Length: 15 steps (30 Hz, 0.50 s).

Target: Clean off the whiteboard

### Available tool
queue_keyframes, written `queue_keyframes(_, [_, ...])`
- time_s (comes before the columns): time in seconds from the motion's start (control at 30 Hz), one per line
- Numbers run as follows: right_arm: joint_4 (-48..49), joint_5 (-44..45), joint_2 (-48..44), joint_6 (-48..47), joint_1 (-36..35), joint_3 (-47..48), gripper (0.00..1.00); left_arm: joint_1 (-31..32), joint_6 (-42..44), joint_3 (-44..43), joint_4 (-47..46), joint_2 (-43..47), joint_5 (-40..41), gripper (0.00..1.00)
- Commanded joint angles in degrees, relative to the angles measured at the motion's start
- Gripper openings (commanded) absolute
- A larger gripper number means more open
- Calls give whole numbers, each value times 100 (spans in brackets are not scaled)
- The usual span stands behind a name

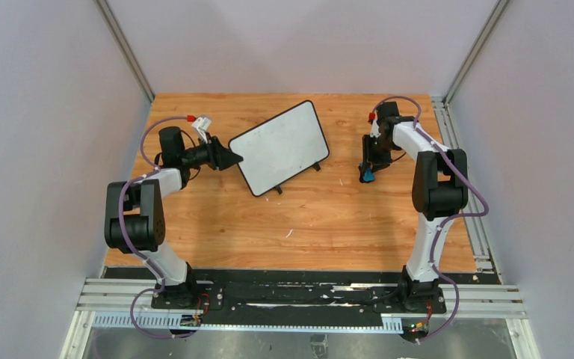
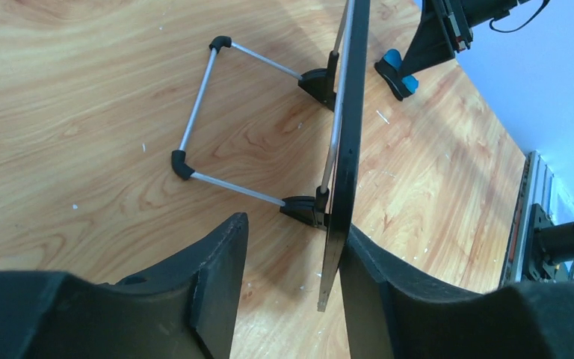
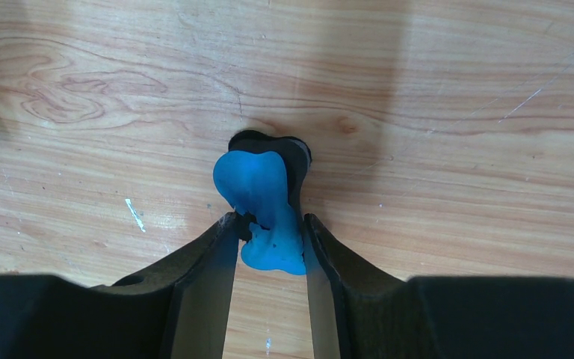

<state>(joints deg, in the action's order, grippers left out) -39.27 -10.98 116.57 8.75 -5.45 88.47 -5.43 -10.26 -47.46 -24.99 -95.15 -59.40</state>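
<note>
The whiteboard (image 1: pixel 280 146) stands tilted on its wire stand (image 2: pixel 194 112) at the back middle of the table, its face blank. My left gripper (image 1: pixel 232 158) is at the board's left corner. In the left wrist view the board's black edge (image 2: pixel 347 149) runs between the left gripper's (image 2: pixel 293 232) open jaws, against the right finger, with a clear gap to the left finger. The blue-and-black eraser (image 3: pixel 258 183) rests on the table at the right. My right gripper (image 3: pixel 270 224) straddles it from above, its jaws slightly open and the fingertips close on either side.
The wooden table (image 1: pixel 314 217) is walled in by grey panels left, right and behind. A metal rail (image 1: pixel 478 239) runs along its right edge. The eraser (image 2: pixel 396 67) and the right gripper show beyond the board in the left wrist view.
</note>
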Motion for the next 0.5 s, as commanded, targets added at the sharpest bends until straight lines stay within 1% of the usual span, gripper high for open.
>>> queue_keyframes(0.0, [-60, 8, -114, -5, 2, -23, 39, 2, 174, -9, 170, -79, 147, 52])
queue_keyframes(0.33, [-72, 84, -39, -15, -9, 0, 38, 3, 163, -12, 170, -14, -52, 57])
queue_keyframes(0.43, [-110, 82, -30, -23, -12, 45, 38, -1, 165, 8, 170, 53, -121, 65])
queue_keyframes(0.47, [-114, 79, -29, -23, -15, 50, 38, -2, 169, 15, 170, 84, -150, 70])
